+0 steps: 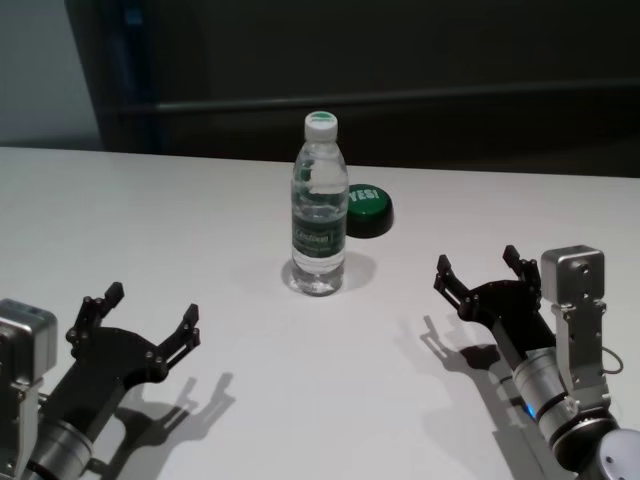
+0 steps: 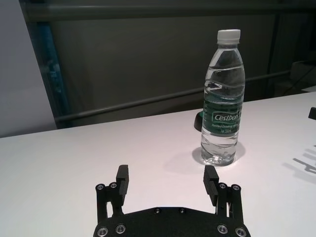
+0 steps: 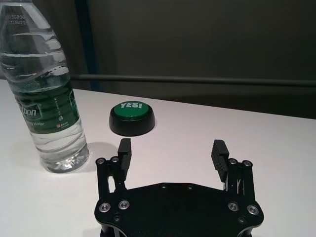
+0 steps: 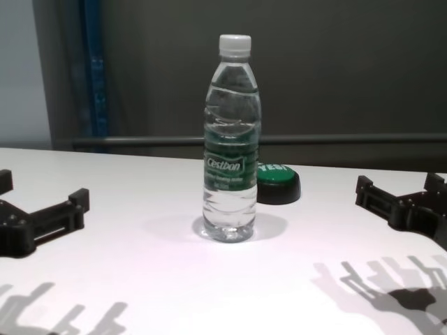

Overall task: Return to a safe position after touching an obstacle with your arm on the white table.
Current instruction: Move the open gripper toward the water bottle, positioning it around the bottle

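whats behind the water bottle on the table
A low black disc with a green "YES!" top sits on the white table just behind the water bottle, toward the robot's right. In the chest view the bottle covers its left edge. Past that, only the table's far edge.

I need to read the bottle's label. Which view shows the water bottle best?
The chest view: the water bottle stands whole, centred, label facing. The left wrist view also shows it whole, off to one side. The head view looks down on it. The right wrist view cuts off its cap.
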